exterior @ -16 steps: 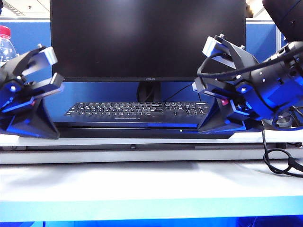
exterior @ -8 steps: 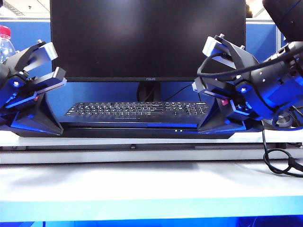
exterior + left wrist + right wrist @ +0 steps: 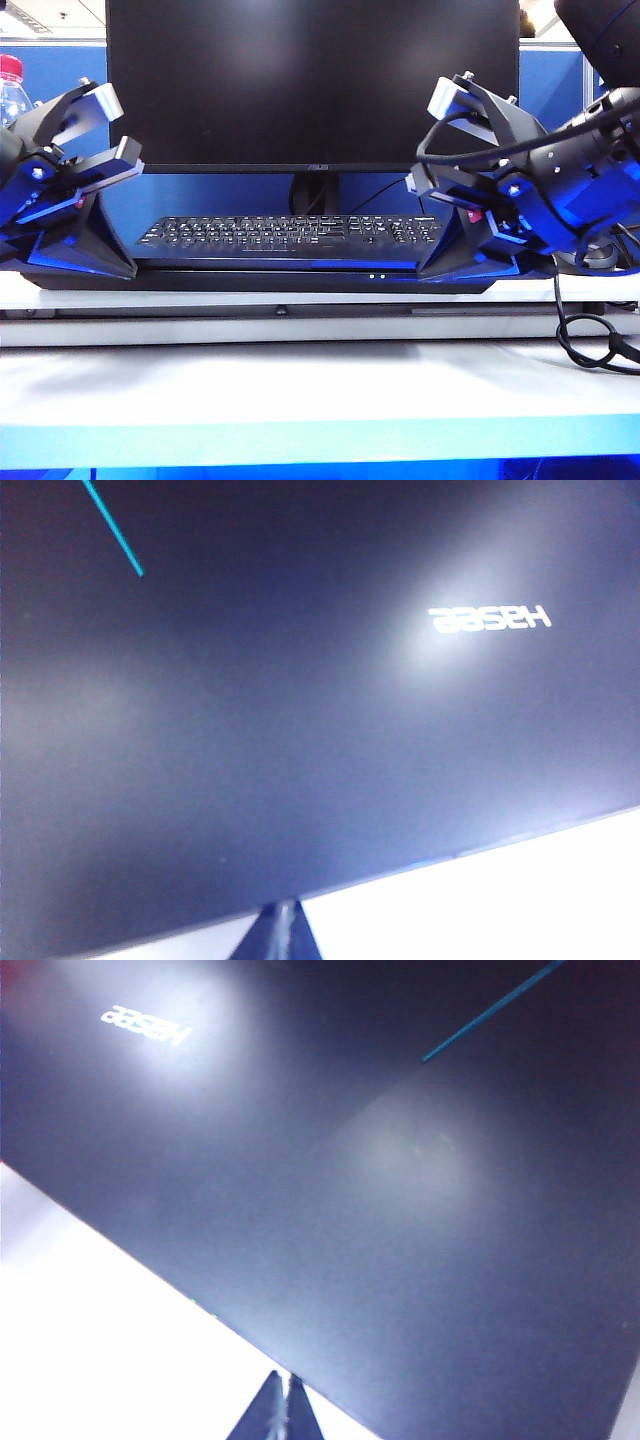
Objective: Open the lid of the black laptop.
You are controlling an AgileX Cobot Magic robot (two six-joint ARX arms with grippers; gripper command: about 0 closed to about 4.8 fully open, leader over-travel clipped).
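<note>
The black laptop (image 3: 300, 279) lies across the white table with its lid (image 3: 300, 730) down flat. Two small green lights show on its front edge. The lid's dark-blue outside with the "Hasee" mark fills both wrist views (image 3: 400, 1210). My left gripper (image 3: 110, 268) is at the laptop's left end and is shut, its tips (image 3: 283, 915) right at the lid's front edge. My right gripper (image 3: 440, 270) is at the right end, also shut, its tips (image 3: 282, 1385) against the same edge. Nothing is held between either pair of fingers.
A large black ASUS monitor (image 3: 310, 80) stands close behind the laptop. A separate black keyboard (image 3: 290, 232) lies under it. A bottle with a red cap (image 3: 12, 90) is at the far left. A black cable (image 3: 590, 340) loops on the table (image 3: 300, 390) at the right.
My left gripper has shifted right and slightly up along the laptop's left end. A second green light now shows on the front edge. The right arm has not moved.
</note>
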